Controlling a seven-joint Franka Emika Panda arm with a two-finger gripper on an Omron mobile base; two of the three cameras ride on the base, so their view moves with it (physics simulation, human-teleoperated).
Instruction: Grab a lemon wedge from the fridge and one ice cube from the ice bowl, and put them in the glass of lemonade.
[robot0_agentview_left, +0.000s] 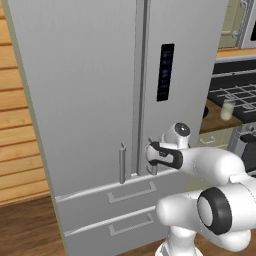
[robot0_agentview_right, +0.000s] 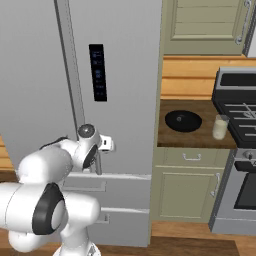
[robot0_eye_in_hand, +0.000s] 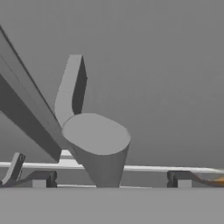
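Fridge shut, both doors closed, pincer at the upper part of its right-door handle.

Fridge stands right in front of the pincer, the two lower drawers below it, the dark control panel on the door above it. Pincer is spread wide and grips nothing: its fingers sit either side of the handle's upper part, which runs down between them; contact with the bar cannot be told. Left-door handle is just beside, on the pincer's left. Well off to its right, on the wood counter, lies the ice bowl, and further right the glass of lemonade, upright, near the stove.
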